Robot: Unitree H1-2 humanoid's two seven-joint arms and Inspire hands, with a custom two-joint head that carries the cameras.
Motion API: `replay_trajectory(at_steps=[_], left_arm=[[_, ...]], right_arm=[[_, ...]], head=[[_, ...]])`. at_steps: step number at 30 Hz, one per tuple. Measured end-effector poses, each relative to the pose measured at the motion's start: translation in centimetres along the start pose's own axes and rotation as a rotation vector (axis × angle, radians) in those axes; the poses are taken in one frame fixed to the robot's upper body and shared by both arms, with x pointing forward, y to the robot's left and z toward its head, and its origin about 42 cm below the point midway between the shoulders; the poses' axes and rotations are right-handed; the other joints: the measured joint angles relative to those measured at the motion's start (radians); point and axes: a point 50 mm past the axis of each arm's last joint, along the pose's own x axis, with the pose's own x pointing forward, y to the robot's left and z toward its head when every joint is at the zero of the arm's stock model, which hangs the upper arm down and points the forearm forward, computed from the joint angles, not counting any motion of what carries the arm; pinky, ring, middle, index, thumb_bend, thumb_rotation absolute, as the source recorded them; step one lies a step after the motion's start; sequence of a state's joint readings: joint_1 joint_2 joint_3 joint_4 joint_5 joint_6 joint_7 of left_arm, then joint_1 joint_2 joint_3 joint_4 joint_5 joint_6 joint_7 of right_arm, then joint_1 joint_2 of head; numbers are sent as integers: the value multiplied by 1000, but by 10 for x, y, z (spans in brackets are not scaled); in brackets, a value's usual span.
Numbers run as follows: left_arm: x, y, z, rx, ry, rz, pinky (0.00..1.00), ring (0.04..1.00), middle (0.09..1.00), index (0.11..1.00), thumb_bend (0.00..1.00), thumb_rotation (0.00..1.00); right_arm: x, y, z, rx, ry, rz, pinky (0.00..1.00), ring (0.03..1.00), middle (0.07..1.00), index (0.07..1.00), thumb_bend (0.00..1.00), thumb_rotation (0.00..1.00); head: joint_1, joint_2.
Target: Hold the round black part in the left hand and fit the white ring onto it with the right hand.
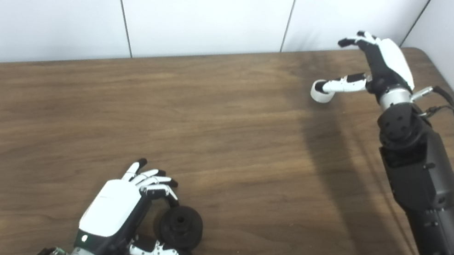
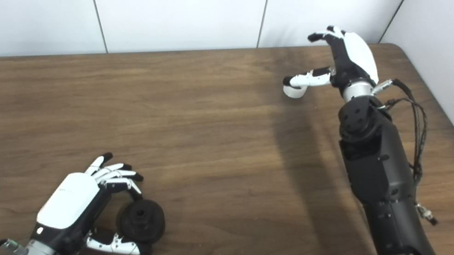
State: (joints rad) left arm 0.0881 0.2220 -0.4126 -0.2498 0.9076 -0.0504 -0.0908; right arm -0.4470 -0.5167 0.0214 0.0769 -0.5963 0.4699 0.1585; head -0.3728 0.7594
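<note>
The round black part [image 1: 181,228], a disc with a hole in its middle, lies flat near the front of the wooden table [image 1: 218,126]. My left hand [image 1: 114,210] is shut on it, with the fingers curled at its far side and the thumb at its near side. The white ring [image 1: 322,95] lies on the table at the far right. My right hand [image 1: 383,64] hovers over that spot, open and spread. Its thumb tip rests on or just above the ring, while the other fingers point up and away from it.
White wall panels [image 1: 207,2] run close behind the table's back edge and along its right side. The table's right corner [image 1: 422,52] lies just beyond my right hand. My right forearm [image 1: 426,190] stretches over the table's right part.
</note>
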Motion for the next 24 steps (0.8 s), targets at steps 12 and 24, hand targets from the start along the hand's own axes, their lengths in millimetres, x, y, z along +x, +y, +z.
replay_trajectory(at_steps=[12,24], left_arm=[[-1,-1,1,-4,1,2,983,863,766,486,522,48],[-3,-2,1,-7,6,6,972,862,764,486,521,48]], right_arm=[[24,7,-9,-101,82,100,1000,1000,1000,798,947,284],[33,36,-7,-161,116,182,1000,1000,969,772,935,364]], head=[[17,-14],[28,-12]])
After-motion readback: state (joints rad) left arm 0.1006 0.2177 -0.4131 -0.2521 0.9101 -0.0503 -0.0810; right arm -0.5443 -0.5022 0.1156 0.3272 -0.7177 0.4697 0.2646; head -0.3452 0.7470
